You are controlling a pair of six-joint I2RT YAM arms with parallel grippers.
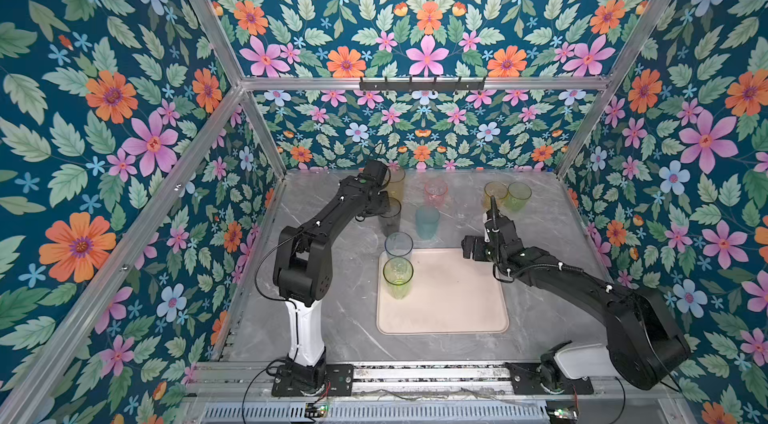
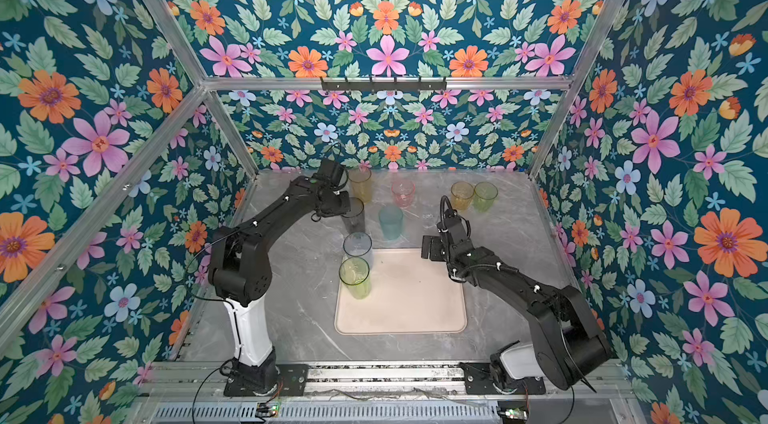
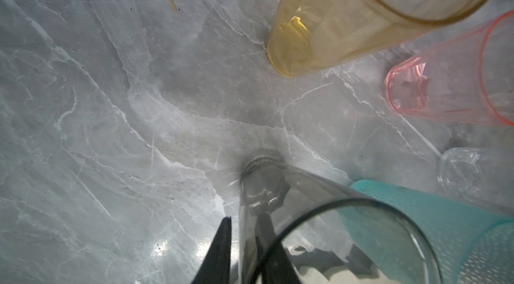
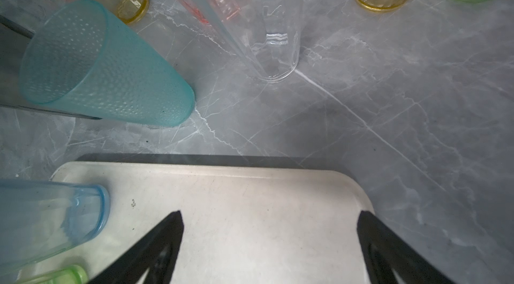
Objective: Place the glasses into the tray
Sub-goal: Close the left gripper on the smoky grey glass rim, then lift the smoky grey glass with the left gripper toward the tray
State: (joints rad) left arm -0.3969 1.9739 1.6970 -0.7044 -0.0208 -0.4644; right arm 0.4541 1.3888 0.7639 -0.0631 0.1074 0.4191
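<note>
In the left wrist view my left gripper (image 3: 244,222) is shut on the wall of the smoky dark glass (image 3: 264,199), one finger outside the rim and one inside. That glass (image 1: 390,216) stands on the table beyond the tray. The beige tray (image 1: 457,310) holds a blue-grey glass (image 1: 398,245) and a yellow-green glass (image 1: 398,276) along its left side. A teal glass (image 1: 427,220), a tall amber one (image 1: 395,183), a pink one (image 1: 435,192), a short amber one (image 1: 495,193) and a green one (image 1: 518,195) stand on the table. My right gripper (image 4: 271,214) hangs open and empty over the tray's far edge (image 4: 250,174).
A clear glass (image 4: 275,46) stands between the pink glass and the short amber one. The grey marble table (image 1: 332,318) is walled in by floral panels and aluminium posts. Both arm bases sit on a rail along the front edge.
</note>
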